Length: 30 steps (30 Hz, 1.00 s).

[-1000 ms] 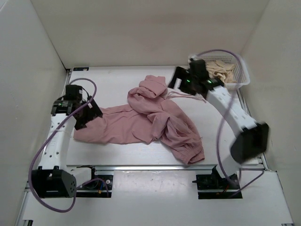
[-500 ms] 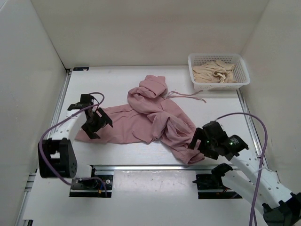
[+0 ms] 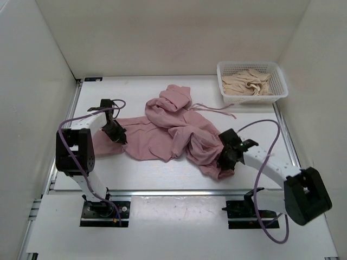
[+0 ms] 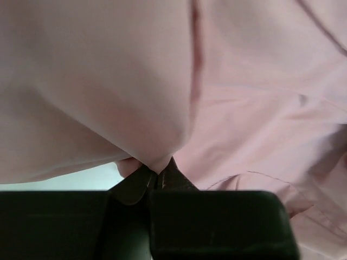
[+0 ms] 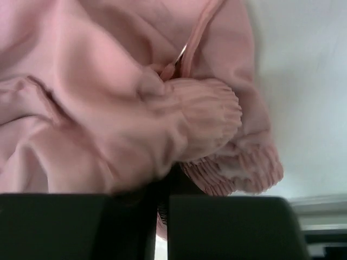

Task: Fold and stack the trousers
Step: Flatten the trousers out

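The dusty-pink trousers (image 3: 162, 138) lie crumpled across the middle of the table, with the thin drawstring (image 3: 217, 110) trailing toward the basket. My left gripper (image 3: 116, 134) sits at the garment's left end. In the left wrist view its fingers meet at the left gripper (image 4: 158, 174), pinching a fold of the pink fabric (image 4: 244, 81). My right gripper (image 3: 223, 158) is at the near right end of the trousers. In the right wrist view the right gripper (image 5: 162, 195) is shut on fabric beside the ribbed cuff (image 5: 217, 108).
A white basket (image 3: 254, 99) at the back right holds a beige garment (image 3: 249, 80). White walls enclose the table on three sides. A metal rail (image 3: 179, 192) runs along the near edge, where both arm bases stand.
Both grippers went from open to shut on the trousers. The left end of the fabric has been drawn right. The right arm moved from near the basket onto the cuff end.
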Motion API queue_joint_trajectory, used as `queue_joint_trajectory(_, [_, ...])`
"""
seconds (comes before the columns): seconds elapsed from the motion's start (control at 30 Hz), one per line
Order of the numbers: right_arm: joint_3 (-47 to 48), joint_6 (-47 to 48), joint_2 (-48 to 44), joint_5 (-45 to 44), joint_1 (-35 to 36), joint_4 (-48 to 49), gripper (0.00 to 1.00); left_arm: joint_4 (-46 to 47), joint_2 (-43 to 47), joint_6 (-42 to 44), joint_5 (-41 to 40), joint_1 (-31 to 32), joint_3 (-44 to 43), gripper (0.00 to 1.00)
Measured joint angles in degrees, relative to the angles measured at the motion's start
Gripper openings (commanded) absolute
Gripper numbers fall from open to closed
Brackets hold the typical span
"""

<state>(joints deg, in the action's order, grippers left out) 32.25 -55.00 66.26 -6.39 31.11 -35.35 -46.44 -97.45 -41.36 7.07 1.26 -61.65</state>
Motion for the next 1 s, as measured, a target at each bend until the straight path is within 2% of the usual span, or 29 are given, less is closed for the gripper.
queue_joint_trajectory(0.17, [12.2, 7.0, 8.3, -4.2, -9.6, 2.6, 0.0, -0.8, -6.6, 1.7, -0.6, 0.0, -9.9, 0.1])
queue_joint_trajectory(0.2, [14.7, 8.4, 8.9, -4.9, -11.5, 2.9, 0.02, -1.4, -8.1, 2.1, -0.9, 0.0, -12.6, 0.1])
queue_joint_trajectory(0.23, [17.5, 9.9, 9.5, -5.6, -13.6, 3.0, 0.19, -2.0, -9.4, 2.6, -1.4, 0.0, -15.4, 0.1])
queue_joint_trajectory(0.27, [20.5, 11.4, 10.0, -6.0, -15.6, 3.1, 0.5, -3.3, -10.4, 3.2, -2.3, 0.0, -18.3, 0.15])
queue_joint_trajectory(0.3, [23.5, 12.9, 10.6, -6.1, -17.4, 3.5, 0.86, -5.1, -11.8, 3.9, -3.0, 0.0, -22.2, 0.2])
queue_joint_trajectory(0.33, [26.6, 14.6, 11.3, -5.8, -18.9, 3.5, 0.93, -6.2, -13.0, 4.7, -3.9, 0.0, -26.3, 0.25])
queue_joint_trajectory(0.37, [29.6, 16.3, 12.0, -5.4, -20.1, 3.2, 0.98, -7.5, -13.8, 5.5, -5.0, 0.0, -30.4, 0.53])
queue_joint_trajectory(0.43, [35.1, 18.8, 13.2, -4.8, -21.4, 2.9, 1.0, -9.7, -14.4, 7.1, -7.4, 0.0, -37.7, 0.82])
queue_joint_trajectory(0.47, [36.7, 19.8, 13.1, -4.5, -21.5, 2.8, 1.0, -10.6, -14.1, 7.9, -8.6, 0.0, -40.2, 0.93])
queue_joint_trajectory(0.5, [37.4, 20.6, 12.4, -4.0, -21.5, 2.8, 1.0, -11.1, -13.3, 8.5, -9.8, -0.1, -42.1, 1.0])
queue_joint_trajectory(0.6, [35.4, 21.7, 7.5, -2.8, -21.8, 1.8, 1.0, -13.0, -8.8, 9.6, -11.6, -0.9, -43.2, 1.0])
queue_joint_trajectory(0.63, [33.7, 21.9, 4.9, -2.3, -22.4, 1.4, 0.97, -13.5, -6.7, 10.1, -11.7, -1.5, -42.3, 1.0])
queue_joint_trajectory(0.73, [27.3, 22.0, -3.4, 0.2, -25.8, 0.1, 0.96, -13.0, 0.2, 10.7, -12.0, -4.3, -36.2, 0.85])
queue_joint_trajectory(0.77, [25.2, 21.9, -5.6, 1.2, -26.9, -0.2, 0.99, -13.0, 2.1, 10.9, -12.0, -5.1, -33.7, 0.84])
queue_joint_trajectory(0.87, [17.3, 21.0, -11.0, 6.0, -31.3, -1.1, 0.99, -11.9, 5.3, 11.5, -10.1, -8.4, -25.3, 1.0])
queue_joint_trajectory(1.0, [6.3, 19.8, -13.2, 16.0, -39.1, 0.0, 0.99, -9.8, 2.6, 11.5, -5.3, -11.4, -15.3, 1.0])
